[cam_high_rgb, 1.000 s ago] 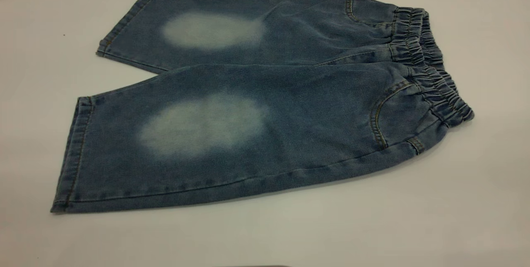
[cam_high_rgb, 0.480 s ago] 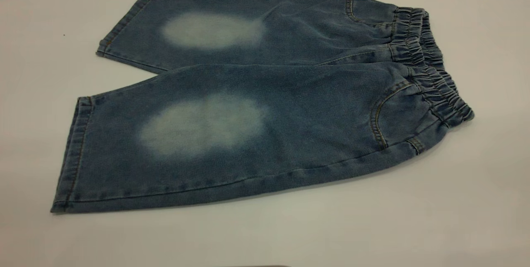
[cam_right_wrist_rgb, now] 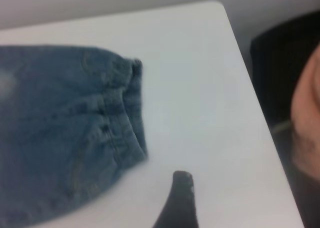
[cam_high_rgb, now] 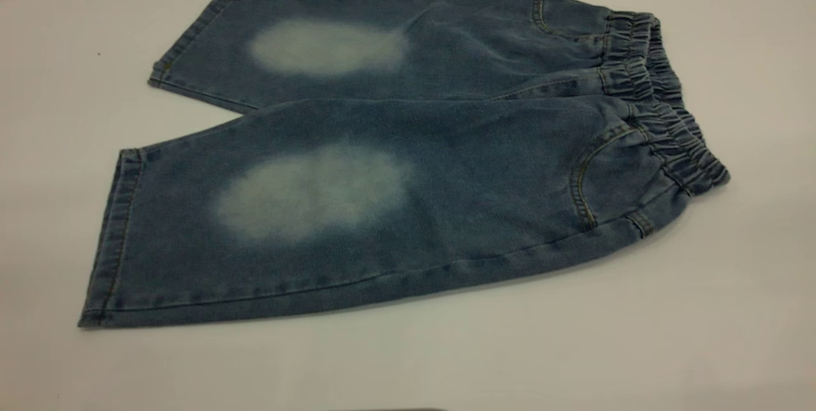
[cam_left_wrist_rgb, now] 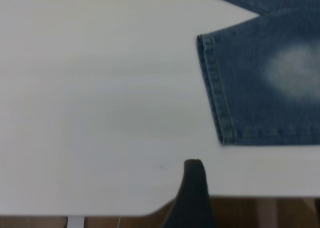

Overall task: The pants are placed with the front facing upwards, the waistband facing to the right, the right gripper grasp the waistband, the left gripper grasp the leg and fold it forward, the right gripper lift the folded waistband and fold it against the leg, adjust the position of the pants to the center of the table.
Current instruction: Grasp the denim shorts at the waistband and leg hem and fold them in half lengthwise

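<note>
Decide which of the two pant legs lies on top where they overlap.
The near leg, the one closer to the camera. Its upper edge runs over the far leg, covering part of it.

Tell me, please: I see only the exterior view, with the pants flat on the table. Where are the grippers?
Observer: The left gripper is near the table edge, apart from the leg hem.
Operator: And the right one?
Observer: The right gripper is beside the waistband, not touching it.
Operator: Anything else nearby?
Observer: A person, blurred, is beyond the table's corner.
</note>
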`<state>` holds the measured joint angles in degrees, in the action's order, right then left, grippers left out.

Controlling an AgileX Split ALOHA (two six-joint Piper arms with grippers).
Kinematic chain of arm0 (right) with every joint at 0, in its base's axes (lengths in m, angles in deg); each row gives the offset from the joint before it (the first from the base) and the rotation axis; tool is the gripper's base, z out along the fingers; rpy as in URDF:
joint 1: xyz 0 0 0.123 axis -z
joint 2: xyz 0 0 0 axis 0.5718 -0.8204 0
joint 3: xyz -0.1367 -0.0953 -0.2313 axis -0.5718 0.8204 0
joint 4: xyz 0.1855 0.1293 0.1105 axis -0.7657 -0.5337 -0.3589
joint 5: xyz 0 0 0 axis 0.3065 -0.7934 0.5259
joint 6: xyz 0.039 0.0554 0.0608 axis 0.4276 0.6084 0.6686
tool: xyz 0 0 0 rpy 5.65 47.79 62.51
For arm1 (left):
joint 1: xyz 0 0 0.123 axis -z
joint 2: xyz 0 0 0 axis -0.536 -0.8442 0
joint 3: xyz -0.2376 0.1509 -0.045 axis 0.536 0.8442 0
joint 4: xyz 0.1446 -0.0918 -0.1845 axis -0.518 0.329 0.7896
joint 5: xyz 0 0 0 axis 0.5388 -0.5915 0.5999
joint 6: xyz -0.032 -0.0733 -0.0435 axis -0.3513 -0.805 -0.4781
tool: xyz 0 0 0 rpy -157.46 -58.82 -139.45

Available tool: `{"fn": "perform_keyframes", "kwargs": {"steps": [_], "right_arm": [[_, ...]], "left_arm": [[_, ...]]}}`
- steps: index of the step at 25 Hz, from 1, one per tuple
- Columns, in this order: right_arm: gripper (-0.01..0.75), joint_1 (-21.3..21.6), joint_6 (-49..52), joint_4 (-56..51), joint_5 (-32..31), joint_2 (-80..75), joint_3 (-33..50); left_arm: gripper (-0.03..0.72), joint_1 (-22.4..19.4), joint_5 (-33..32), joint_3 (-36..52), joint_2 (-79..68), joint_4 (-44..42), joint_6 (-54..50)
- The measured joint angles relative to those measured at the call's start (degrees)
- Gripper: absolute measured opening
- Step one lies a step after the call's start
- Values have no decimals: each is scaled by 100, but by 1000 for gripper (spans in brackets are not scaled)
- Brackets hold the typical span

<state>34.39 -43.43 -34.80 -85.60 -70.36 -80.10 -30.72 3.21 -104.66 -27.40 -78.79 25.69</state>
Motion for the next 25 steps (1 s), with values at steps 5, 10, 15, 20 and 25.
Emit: {"fn": "perform_keyframes", "kwargs": {"steps": [5,10,15,20,25], "right_arm": [[584,-183,-19,-368,608,-1217,-208],[584,-201,-405,-1209,1177,-2643,-208],[584,-201,-1690,-2713,1731,-4029,-208],[584,-201,-3347,-4393,1942,-5493,-209],[584,-201,-4597,-5712,2093,-6877,-225]], "left_arm": [[579,0,1235,-216,-1450,205,-128],[579,0,2336,-402,-2911,556,-149],[579,0,3292,-439,-4083,1024,-95],[579,0,3927,-439,-4980,1290,300],[579,0,4097,-446,-5482,1294,366]]}}
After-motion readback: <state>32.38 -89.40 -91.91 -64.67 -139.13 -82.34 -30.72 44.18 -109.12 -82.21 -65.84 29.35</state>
